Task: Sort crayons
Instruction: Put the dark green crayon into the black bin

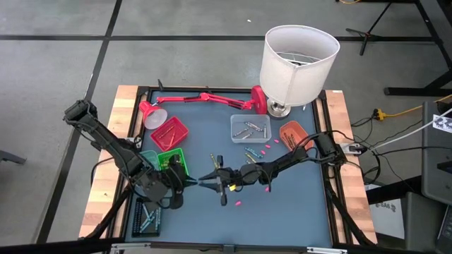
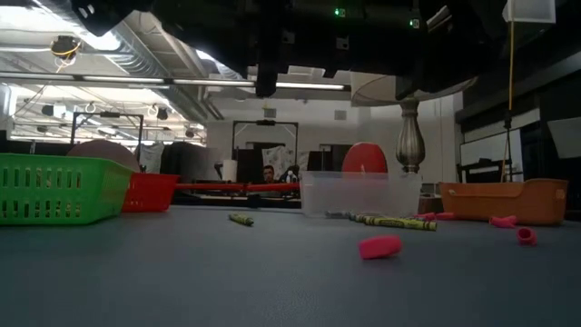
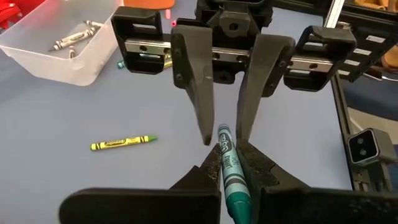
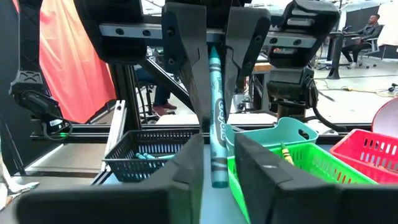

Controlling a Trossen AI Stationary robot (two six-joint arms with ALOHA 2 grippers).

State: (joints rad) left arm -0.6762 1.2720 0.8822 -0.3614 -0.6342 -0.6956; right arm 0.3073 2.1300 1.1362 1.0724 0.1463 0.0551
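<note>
Item: teal crayon point(image 3: 231, 171), pinched by left claw point(image 3: 229, 163); right claw point(image 3: 222, 130) loosened around its tip. Hazard: slips to table point(image 1: 282, 204) if left grip weak

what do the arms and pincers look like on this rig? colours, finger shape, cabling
Both arms are dark, near-black, jointed links. Each pincer, left pincer and right pincer, has two flat dark-grey fingers tapering to narrow tips, sliding on a black rail with a silvery strip and open rectangular brackets at both ends. Black cables trail from the arm bases. No legible markings.
</note>
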